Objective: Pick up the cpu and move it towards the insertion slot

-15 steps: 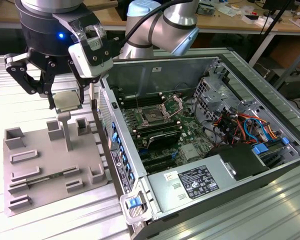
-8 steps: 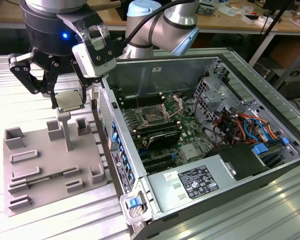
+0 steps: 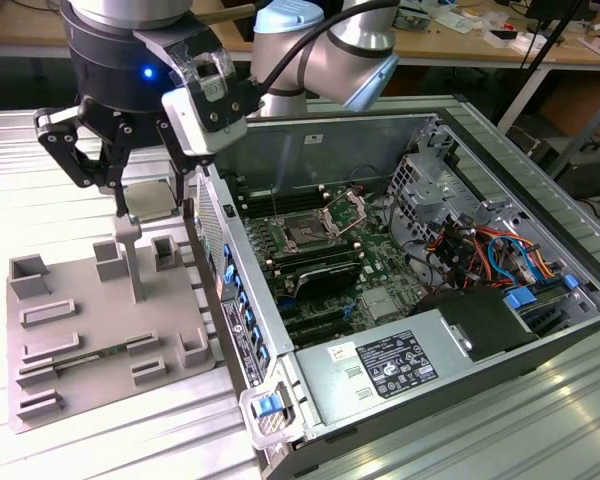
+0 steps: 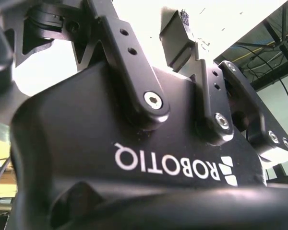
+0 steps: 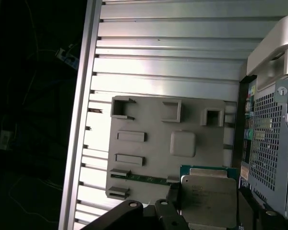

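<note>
From the exterior view, the gripper [image 3: 152, 205] hangs above the grey plastic tray [image 3: 100, 330], its dark fingers [image 3: 123, 190] closed in on the cpu [image 3: 152, 198], which it holds flat and clear of the tray's raised blocks. One finger reaches down close to a tall post [image 3: 133, 258] on the tray, whether it touches I cannot tell. The first wrist view gives what that angle hides: the cpu [image 5: 209, 199] seen on its silvery top with a thin green-tan rim, pinched at its edges between the fingers [image 5: 173, 194], and the tray [image 5: 149, 167] lying well below it on the ribbed aluminium table [image 5: 168, 62]. The second wrist view looks up at the gripper's black body [image 4: 134, 158] and finger links against bright ceiling light.

The insertion slot [image 3: 305, 235] sits inside the open computer case [image 3: 430, 330] toward the exterior view's right, its dark centre showing and its silver frame [image 3: 346, 211] swung up beside it. Between cpu and slot stands the case's perforated rear wall [image 3: 220, 260], just beside the gripper; the first wrist view shows that same wall [image 5: 269, 143] near the chip's edge. Above the motherboard the case is open, with cables and a drive cage further toward the exterior view's right.
</note>
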You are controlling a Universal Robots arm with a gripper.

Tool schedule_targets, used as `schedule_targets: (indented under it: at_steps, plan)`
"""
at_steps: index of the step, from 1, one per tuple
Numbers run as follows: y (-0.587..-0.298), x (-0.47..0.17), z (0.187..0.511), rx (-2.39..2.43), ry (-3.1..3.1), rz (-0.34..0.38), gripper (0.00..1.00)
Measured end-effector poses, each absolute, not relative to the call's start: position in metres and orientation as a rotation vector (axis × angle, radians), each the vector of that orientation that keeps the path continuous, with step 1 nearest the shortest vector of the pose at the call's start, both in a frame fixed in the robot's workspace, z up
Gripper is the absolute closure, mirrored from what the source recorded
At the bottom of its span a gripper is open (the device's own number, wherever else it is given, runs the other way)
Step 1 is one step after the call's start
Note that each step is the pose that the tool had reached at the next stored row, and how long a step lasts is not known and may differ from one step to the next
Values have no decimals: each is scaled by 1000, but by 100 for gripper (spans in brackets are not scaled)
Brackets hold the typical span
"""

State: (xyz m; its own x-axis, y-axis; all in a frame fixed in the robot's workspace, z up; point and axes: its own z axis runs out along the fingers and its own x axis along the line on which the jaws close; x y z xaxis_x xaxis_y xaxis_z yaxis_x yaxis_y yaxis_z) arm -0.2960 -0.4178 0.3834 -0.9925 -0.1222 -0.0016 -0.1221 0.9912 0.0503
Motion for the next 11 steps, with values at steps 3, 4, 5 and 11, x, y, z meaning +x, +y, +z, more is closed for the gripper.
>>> schedule_targets:
  at_steps: [3, 4, 5, 11]
  plan:
    - [-418, -293, 383, 192, -3133, -79, 45]
    - [-418, -292, 383, 192, -3133, -79, 45]
    - [-418, -291, 383, 192, -3133, -79, 45]
    - [-418, -285, 383, 192, -3133, -79, 45]
